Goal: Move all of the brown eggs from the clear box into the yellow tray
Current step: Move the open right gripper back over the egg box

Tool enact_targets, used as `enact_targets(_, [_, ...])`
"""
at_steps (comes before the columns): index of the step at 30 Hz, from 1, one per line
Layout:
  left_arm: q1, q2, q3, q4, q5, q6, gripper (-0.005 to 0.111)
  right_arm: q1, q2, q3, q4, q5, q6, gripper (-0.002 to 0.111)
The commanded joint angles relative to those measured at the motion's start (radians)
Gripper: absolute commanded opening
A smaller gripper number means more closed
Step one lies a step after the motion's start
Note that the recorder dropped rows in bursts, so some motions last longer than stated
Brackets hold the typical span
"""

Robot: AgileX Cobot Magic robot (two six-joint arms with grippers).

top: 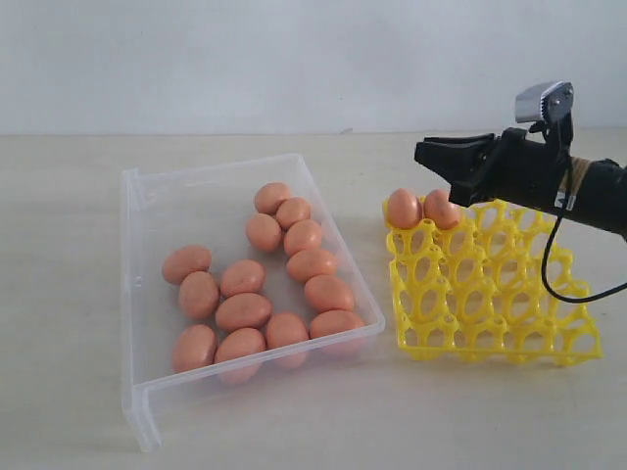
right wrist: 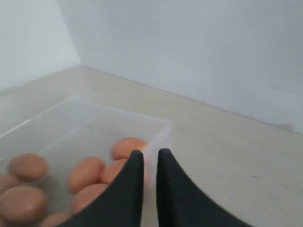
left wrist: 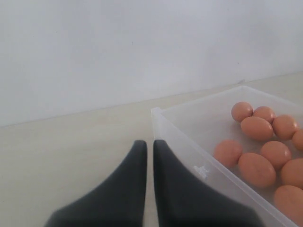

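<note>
- Exterior view: right gripper (top: 423,153) is hanging level, fingers pressed together, empty, with the yellow tray (top: 490,294) lying under it.
- Left gripper (left wrist: 149,143), pinched shut, is pointing beside the clear box (left wrist: 189,158).

fourteen brown eggs (top: 243,311) in clear box (top: 196,211) (two sit in yellow tray (top: 490,294))

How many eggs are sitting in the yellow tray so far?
2, side by side in the yellow tray's far row: corner egg, and its neighbour. The right hand hides no other.
</note>
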Motion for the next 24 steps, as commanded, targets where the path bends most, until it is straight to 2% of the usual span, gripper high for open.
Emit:
enact_targets(1, [-0.006, -0.001, 0.004, -0.002, -0.003, -0.005, 0.004, 0.138, -0.115, -0.039, -0.268, 0.195, 0.163, 0.0])
enact_targets(3, [-0.006, -0.001, 0.004, -0.002, -0.003, -0.005, 0.004, 0.259, -0.147, -0.093, -0.399, 0.456, 0.364, 0.0])
enact_targets(4, [-0.006, -0.001, 0.004, -0.002, -0.003, -0.005, 0.004, 0.386, -0.154, -0.166, -0.638, 0.728, 0.696, 0.0])
enact_targets(5, [-0.006, -0.001, 0.004, -0.002, -0.003, -0.005, 0.004, 0.427, -0.152, -0.192, -0.652, 0.797, 0.812, 0.0])
enact_targets(6, [-0.006, -0.001, 0.004, -0.002, -0.003, -0.005, 0.004, 0.491, -0.143, -0.234, -0.652, 0.826, 0.867, 0.005])
enact_targets(9, [-0.006, -0.001, 0.004, -0.002, -0.003, -0.005, 0.004, 0.542, -0.137, -0.298, -0.652, 0.787, 0.98, 0.026])
enact_targets(12, [-0.006, -0.001, 0.004, -0.002, -0.003, -0.005, 0.004, 0.57, -0.137, -0.336, -0.652, 0.826, 1.052, 0.046])
enact_targets(14, [-0.006, -0.001, 0.004, -0.002, -0.003, -0.005, 0.004, 0.572, -0.137, -0.349, -0.652, 0.876, 1.136, 0.038])
enact_targets(15, [-0.006, -0.001, 0.004, -0.002, -0.003, -0.005, 0.004, 0.57, -0.137, -0.349, -0.652, 0.922, 1.108, 0.026])
enact_targets(16, [-0.006, -0.001, 0.004, -0.002, -0.003, -0.005, 0.004, 0.57, -0.137, -0.349, -0.652, 0.948, 1.023, 0.02])
enact_targets(17, [-0.006, -0.001, 0.004, -0.002, -0.003, -0.005, 0.004, 0.572, -0.137, -0.347, -0.652, 0.968, 0.799, 0.008])
enact_targets(18, [-0.006, -0.001, 0.004, -0.002, -0.003, -0.005, 0.004, 0.575, -0.137, -0.347, -0.652, 0.949, 0.656, 0.001])
enact_targets(19, [-0.006, -0.001, 0.004, -0.002, -0.003, -0.005, 0.004, 0.592, -0.141, -0.339, -0.652, 0.942, 0.435, 0.0])
enact_targets(20, [-0.006, -0.001, 0.004, -0.002, -0.003, -0.005, 0.004, 0.61, -0.141, -0.339, -0.652, 0.978, 0.344, 0.0])
enact_targets(24, [-0.006, -0.001, 0.004, -0.002, -0.003, -0.005, 0.004, 0.768, -0.132, -0.339, -0.652, 1.478, -0.109, 0.0])
